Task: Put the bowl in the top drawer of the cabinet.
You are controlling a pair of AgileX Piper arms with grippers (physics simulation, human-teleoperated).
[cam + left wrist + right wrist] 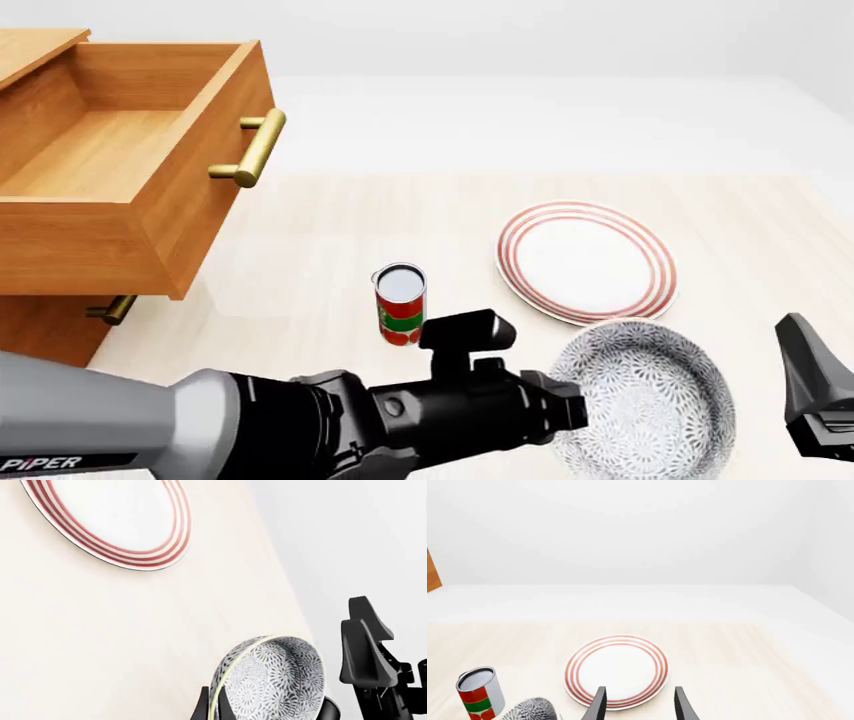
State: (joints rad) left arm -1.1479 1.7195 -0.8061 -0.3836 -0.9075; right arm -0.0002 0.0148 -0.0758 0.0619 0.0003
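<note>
The bowl (650, 405), white with a dense grey floral pattern, is near the table's front edge, just in front of the plate. My left gripper (577, 410) reaches in from the left and is shut on its near-left rim. In the left wrist view the bowl (273, 680) stands tilted at the left gripper (215, 709). The top drawer (80, 245) of the cabinet (40, 325) is pulled out wide at the far left, and nothing shows inside it. At the right edge my right gripper (814, 400) is open and holds nothing; its fingers (599, 705) are spread before the plate.
A white plate (587, 262) with red rings lies mid-table, right of a red and green can (400, 305). The drawer's brass bar handle (251, 148) juts toward the table's middle. A smaller handle (114, 308) marks the lower drawer.
</note>
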